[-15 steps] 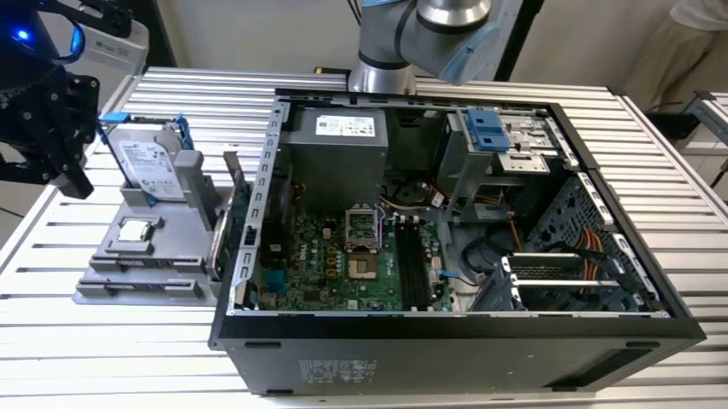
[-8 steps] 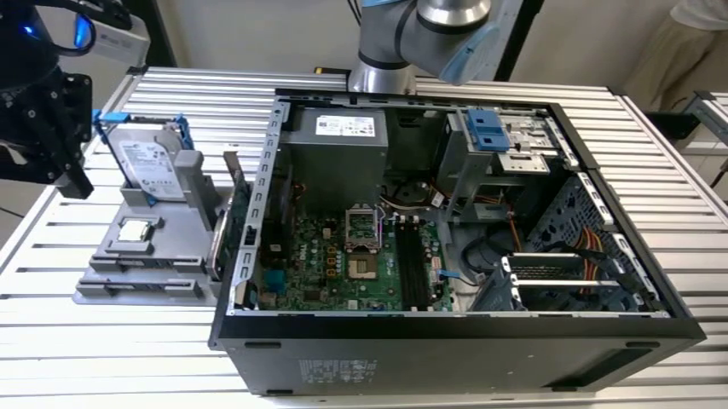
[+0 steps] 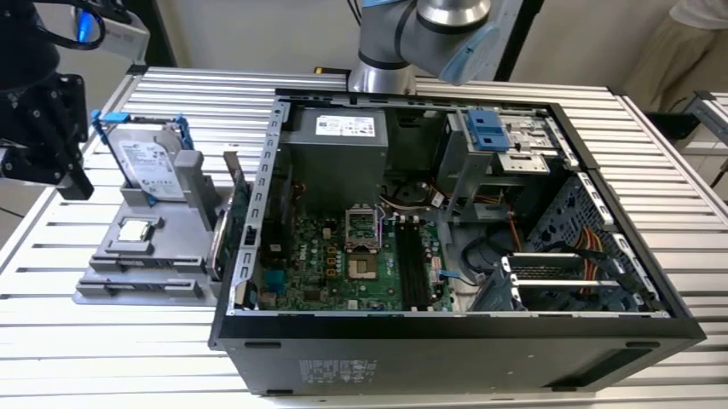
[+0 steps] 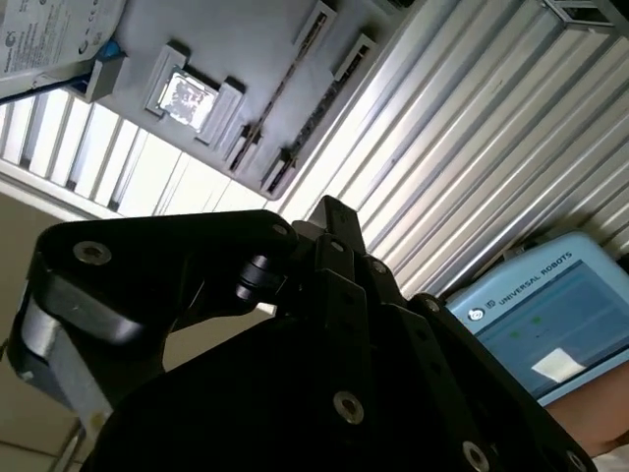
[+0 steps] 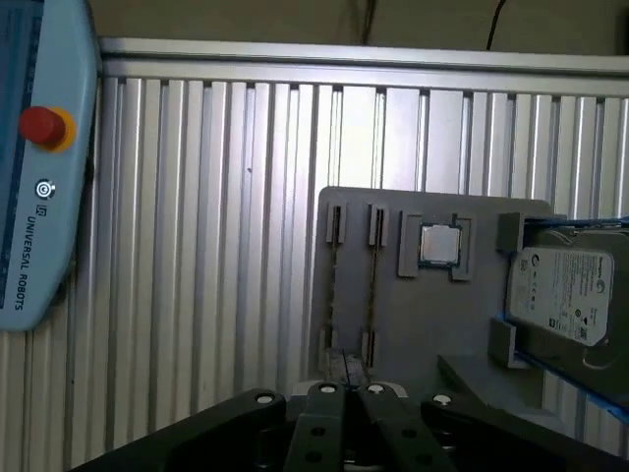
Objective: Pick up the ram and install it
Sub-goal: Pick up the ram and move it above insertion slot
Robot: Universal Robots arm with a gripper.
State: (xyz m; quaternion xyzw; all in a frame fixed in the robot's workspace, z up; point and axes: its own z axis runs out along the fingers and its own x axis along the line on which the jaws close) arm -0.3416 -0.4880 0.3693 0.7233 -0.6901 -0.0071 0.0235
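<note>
**A:** Where is the hand?

**B:** The hand hovers over the desk, clenched shut and holding nothing. Just beyond it, the ram stands on edge in a groove of the gray holder, untouched.

**A:** What could go wrong?

**B:** A clenched hand would likely strike the ram's thin edge instead of straddling it. A crooked grip could also jam it at the slots inside the computer case, farther off.
</note>
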